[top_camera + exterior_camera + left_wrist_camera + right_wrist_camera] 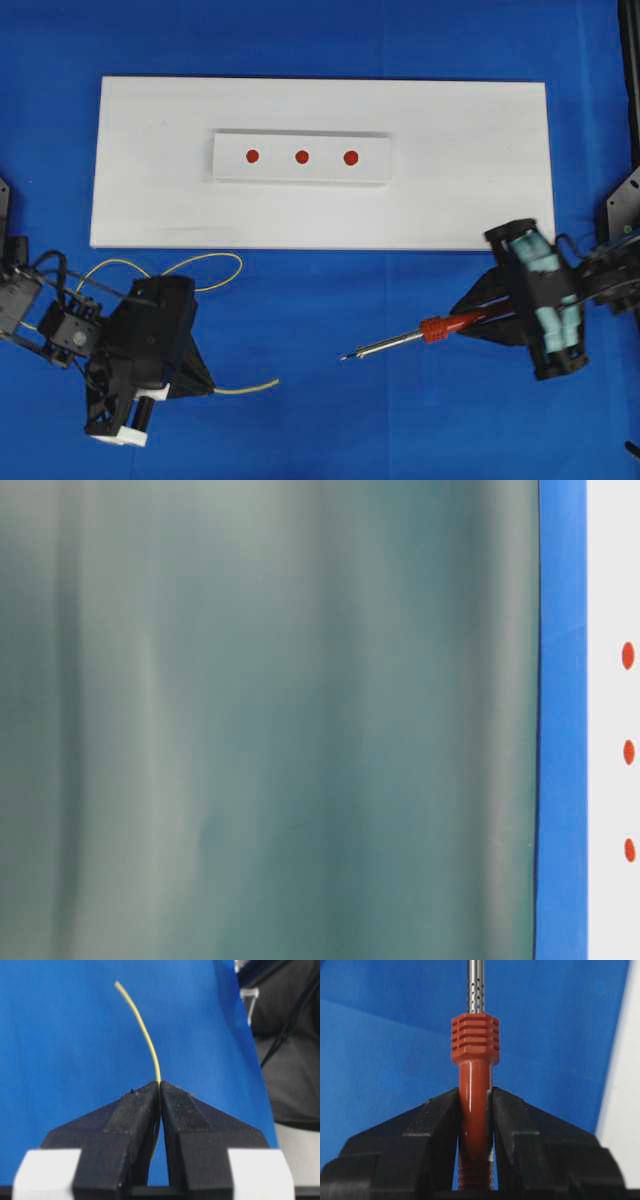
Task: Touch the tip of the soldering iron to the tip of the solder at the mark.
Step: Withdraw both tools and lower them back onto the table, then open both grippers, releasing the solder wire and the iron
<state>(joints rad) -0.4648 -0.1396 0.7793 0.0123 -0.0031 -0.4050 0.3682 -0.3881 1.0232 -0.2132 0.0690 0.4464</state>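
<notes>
With the left fingers (160, 1091) clenched on the solder (142, 1030) and the right fingers (475, 1105) on the soldering iron (420, 334), both near the bench's (60, 420) front, the springy wire could swing wide of the marks (301, 157).

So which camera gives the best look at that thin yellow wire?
The left wrist view: the solder rises sharply from the shut left gripper. The overhead view shows its whole loop, tiny. The table-level and right wrist views miss it.

Soldering iron (425, 332) near-level over blue cloth, tip pointing left; yellow solder (245, 388) free end right, well apart.
</notes>
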